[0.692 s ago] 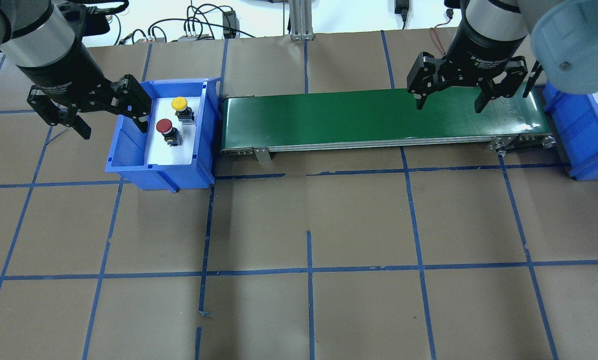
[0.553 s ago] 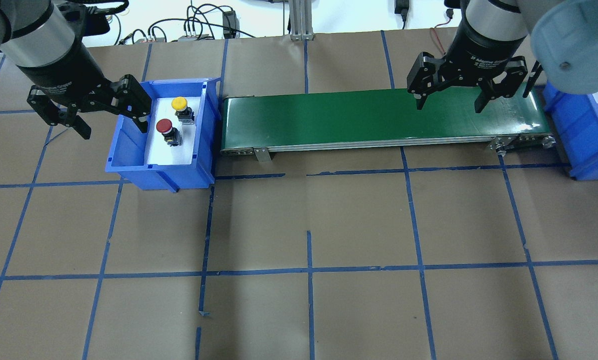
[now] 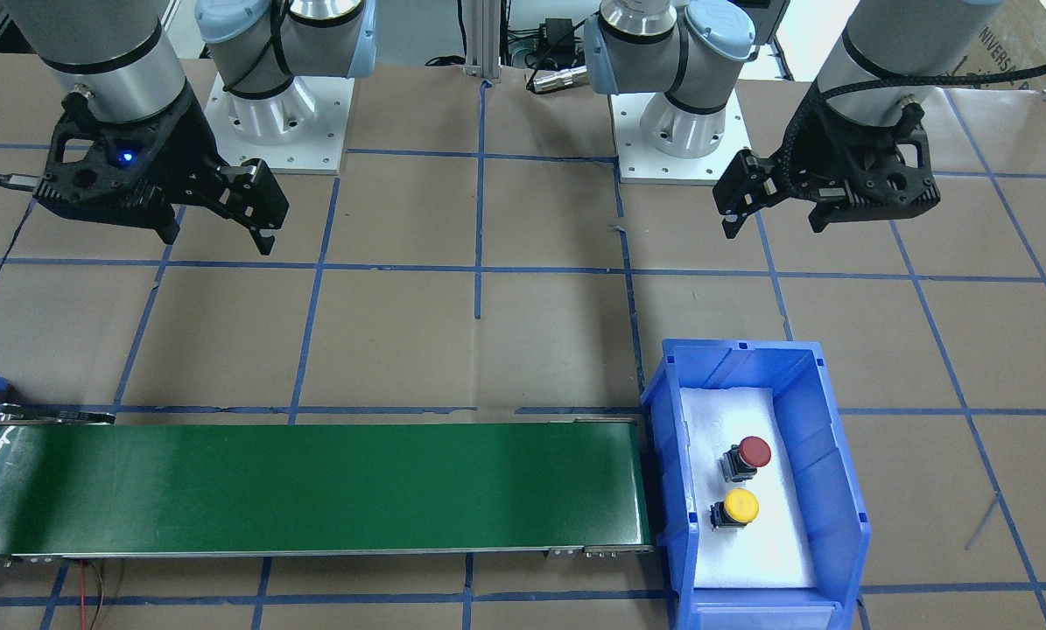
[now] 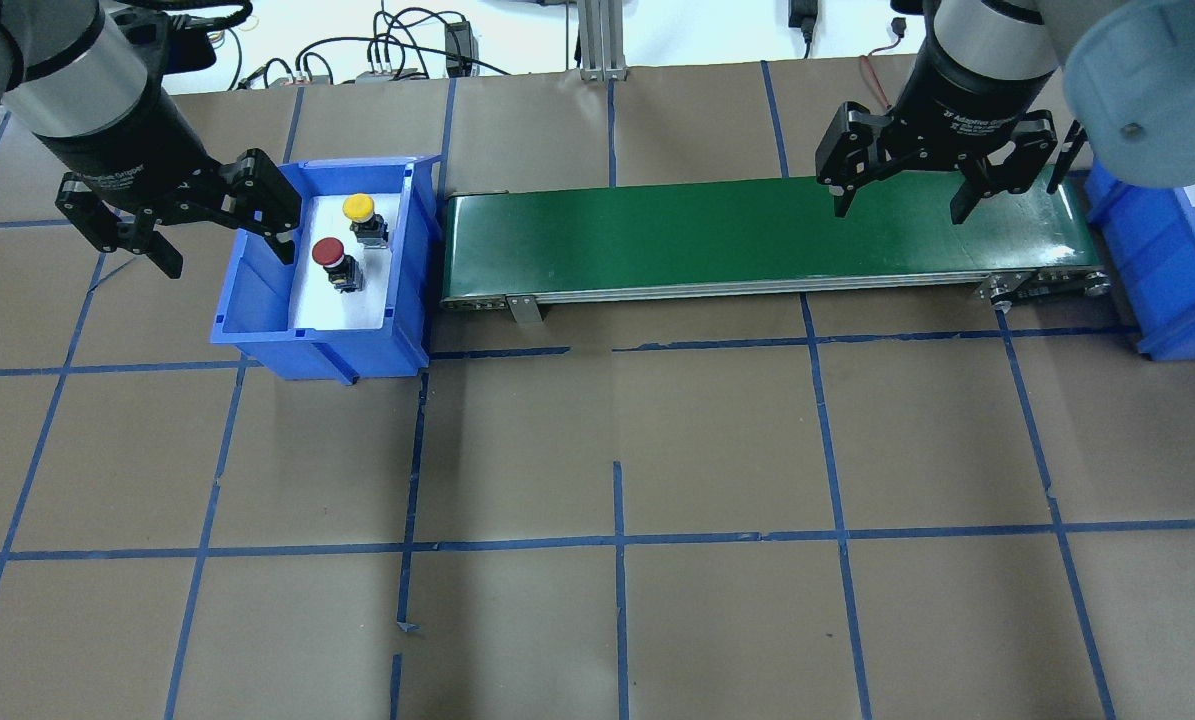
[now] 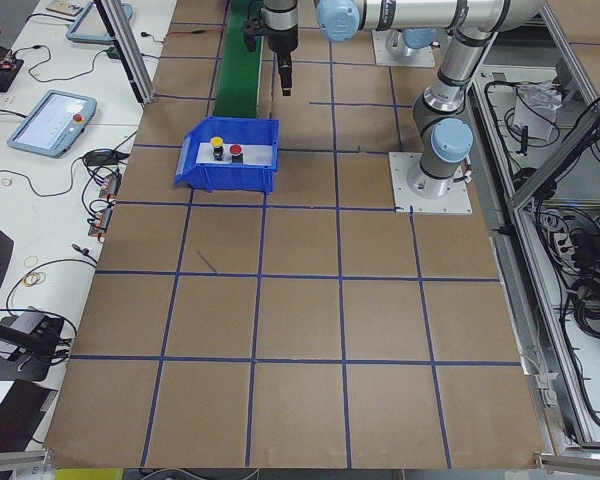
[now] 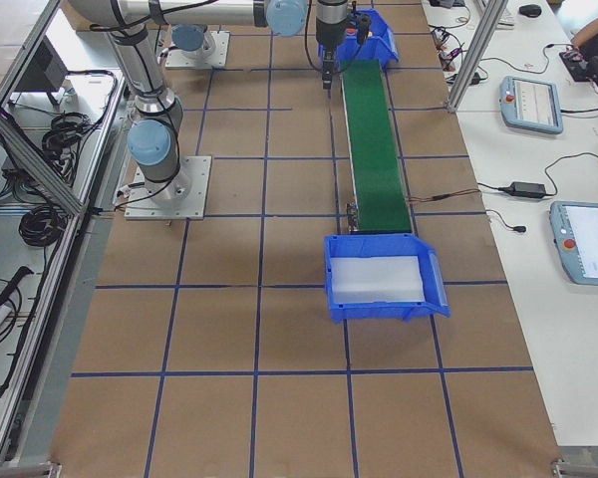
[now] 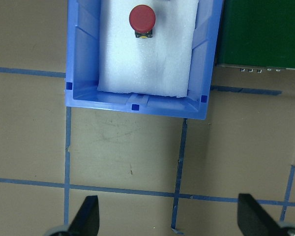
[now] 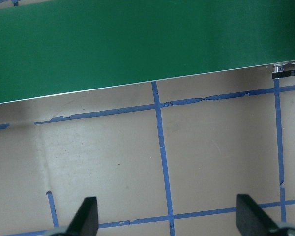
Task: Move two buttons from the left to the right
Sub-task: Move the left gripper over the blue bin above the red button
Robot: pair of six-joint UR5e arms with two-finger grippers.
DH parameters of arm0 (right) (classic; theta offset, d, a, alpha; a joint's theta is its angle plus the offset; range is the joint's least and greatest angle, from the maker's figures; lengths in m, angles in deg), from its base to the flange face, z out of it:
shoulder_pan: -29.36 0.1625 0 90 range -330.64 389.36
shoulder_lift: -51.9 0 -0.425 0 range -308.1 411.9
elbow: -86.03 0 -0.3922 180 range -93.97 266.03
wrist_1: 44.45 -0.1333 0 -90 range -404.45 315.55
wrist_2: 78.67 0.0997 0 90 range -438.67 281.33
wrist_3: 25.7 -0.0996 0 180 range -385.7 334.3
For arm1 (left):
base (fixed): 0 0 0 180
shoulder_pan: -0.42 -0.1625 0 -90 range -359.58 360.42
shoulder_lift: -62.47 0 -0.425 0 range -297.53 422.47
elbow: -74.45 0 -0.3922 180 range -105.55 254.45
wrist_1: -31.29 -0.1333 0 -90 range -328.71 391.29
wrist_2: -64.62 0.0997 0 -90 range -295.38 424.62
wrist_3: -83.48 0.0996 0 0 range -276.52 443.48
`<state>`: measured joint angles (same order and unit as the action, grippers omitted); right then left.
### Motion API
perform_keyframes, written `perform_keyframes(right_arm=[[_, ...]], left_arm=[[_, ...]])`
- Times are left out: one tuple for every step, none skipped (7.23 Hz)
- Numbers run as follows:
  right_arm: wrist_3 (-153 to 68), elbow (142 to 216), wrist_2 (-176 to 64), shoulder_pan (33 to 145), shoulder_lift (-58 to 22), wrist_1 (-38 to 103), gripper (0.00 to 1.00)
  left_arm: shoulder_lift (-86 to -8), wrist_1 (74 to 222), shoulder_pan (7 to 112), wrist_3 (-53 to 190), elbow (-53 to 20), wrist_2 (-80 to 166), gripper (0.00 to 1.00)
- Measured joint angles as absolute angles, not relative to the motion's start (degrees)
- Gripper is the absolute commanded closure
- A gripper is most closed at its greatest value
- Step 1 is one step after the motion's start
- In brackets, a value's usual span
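Note:
Two buttons stand on white foam inside the left blue bin (image 4: 257, 305): a red-capped button (image 4: 328, 252) and a yellow-capped button (image 4: 358, 207) behind it. The front-facing view shows the red button (image 3: 754, 451) and the yellow button (image 3: 740, 505) in the same bin. My left gripper (image 4: 227, 262) hangs open and empty, high above the bin's robot-side edge. In its wrist view only the red button (image 7: 142, 17) shows, well ahead of the open fingers. My right gripper (image 4: 898, 215) hangs open and empty above the table on the robot's side of the green conveyor belt (image 4: 717, 240).
A second blue bin (image 6: 331, 279) with white foam sits past the belt's right end. The belt runs between the two bins. Brown paper with blue tape lines covers the table (image 4: 617, 450). Cables and tablets lie beyond the far edge.
Both arms have shifted only very slightly. The buttons have not moved, and both grippers are still open.

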<state>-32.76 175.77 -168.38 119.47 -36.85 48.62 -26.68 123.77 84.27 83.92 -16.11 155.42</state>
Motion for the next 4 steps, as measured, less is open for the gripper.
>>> perform_keyframes(right_arm=[[-32.8, 175.7, -168.4, 119.5, -36.9, 48.6, 0.00], [-32.8, 175.5, -168.4, 119.5, -37.0, 48.6, 0.00], [-32.9, 175.3, -168.4, 119.6, -37.4, 48.4, 0.00], [-33.0, 175.0, -168.4, 119.7, -38.1, 48.0, 0.00]], left_arm=[[-26.7, 123.7, 84.3, 83.7, -16.1, 155.4, 0.00], [-26.6, 123.8, 84.4, 83.7, -16.1, 155.5, 0.00], [-26.5, 123.9, 84.5, 83.8, -16.2, 155.7, 0.00], [-26.2, 123.9, 84.5, 83.9, -16.4, 155.8, 0.00]])
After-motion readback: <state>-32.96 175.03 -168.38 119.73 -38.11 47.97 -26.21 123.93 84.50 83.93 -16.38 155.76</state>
